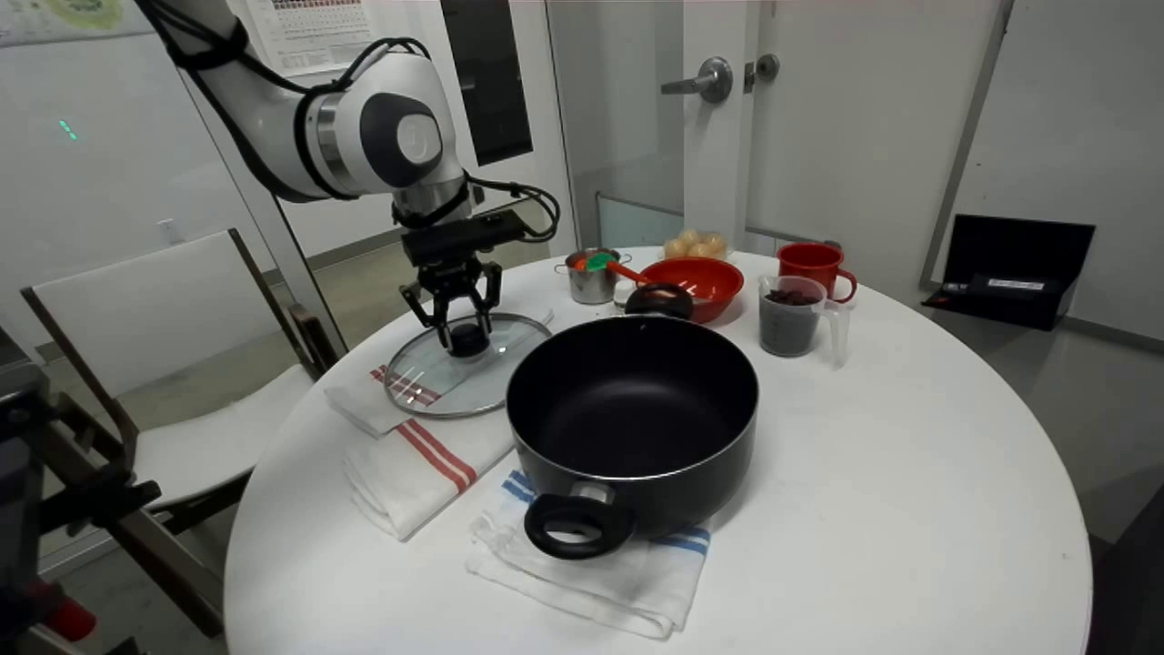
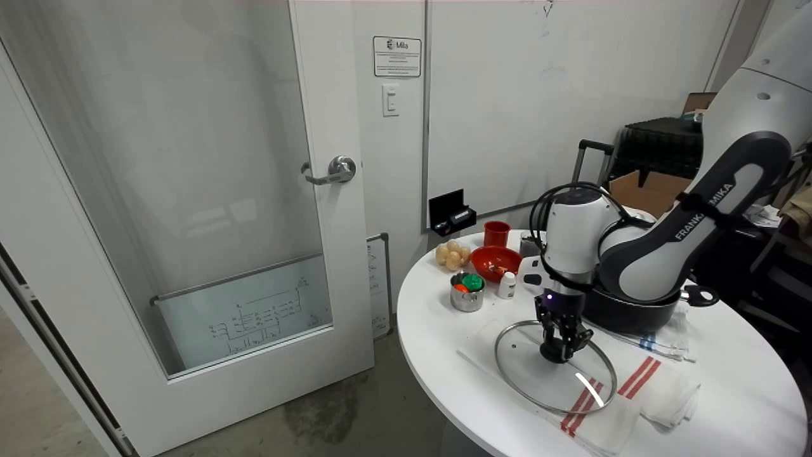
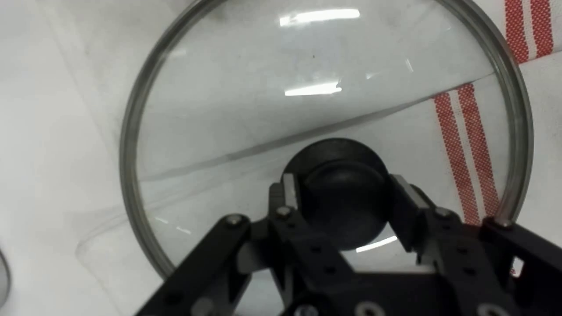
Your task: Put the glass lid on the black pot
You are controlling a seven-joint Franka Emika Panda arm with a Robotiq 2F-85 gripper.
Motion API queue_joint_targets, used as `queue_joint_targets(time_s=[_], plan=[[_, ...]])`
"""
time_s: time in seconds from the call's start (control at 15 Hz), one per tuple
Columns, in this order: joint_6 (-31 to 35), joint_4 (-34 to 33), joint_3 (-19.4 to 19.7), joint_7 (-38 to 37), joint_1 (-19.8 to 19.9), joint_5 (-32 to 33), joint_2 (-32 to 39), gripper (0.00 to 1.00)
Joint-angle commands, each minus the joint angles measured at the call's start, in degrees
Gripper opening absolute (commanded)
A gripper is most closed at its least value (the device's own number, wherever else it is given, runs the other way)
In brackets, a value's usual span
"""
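The glass lid (image 1: 500, 368) with its metal rim lies left of the pot, over white towels with red stripes. It also shows in an exterior view (image 2: 552, 384) and the wrist view (image 3: 228, 109). I cannot tell whether it rests on the towels or hangs just above. My gripper (image 1: 466, 338) has its fingers on both sides of the lid's black knob (image 3: 347, 197), pads touching it. The fingers also show round the knob in the wrist view (image 3: 340, 188). The black pot (image 1: 668, 500) stands uncovered with nothing visible inside; the arm partly hides it in an exterior view (image 2: 625, 312).
The pot stands partly on a blue-striped towel (image 1: 582, 582). Behind it are a red bowl (image 1: 718, 282), a small steel pot (image 1: 593, 287), round pale items (image 1: 696, 244), a red mug (image 1: 805, 261) and a measuring cup (image 1: 789, 327). A white bottle (image 2: 507, 285) stands near the bowl.
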State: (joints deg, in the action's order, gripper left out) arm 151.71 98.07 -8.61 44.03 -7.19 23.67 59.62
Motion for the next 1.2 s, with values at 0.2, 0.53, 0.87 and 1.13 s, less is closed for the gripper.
queue_joint_targets(time_s=[0.2, 0.53, 0.87, 1.13], plan=[[-1.69, 1.08, -1.77, 0.89, 1.09, -1.19, -3.46, 0.25], [-2.67, 2.37, -1.53, -0.26, 0.76, -1.4, -8.5, 0.25], [-4.43, 2.45, 0.22, -2.64, 0.94, -1.58, -13.56, 0.25], [-5.02, 2.65, 1.82, -6.4, 2.83, -2.8, -16.65, 0.25]])
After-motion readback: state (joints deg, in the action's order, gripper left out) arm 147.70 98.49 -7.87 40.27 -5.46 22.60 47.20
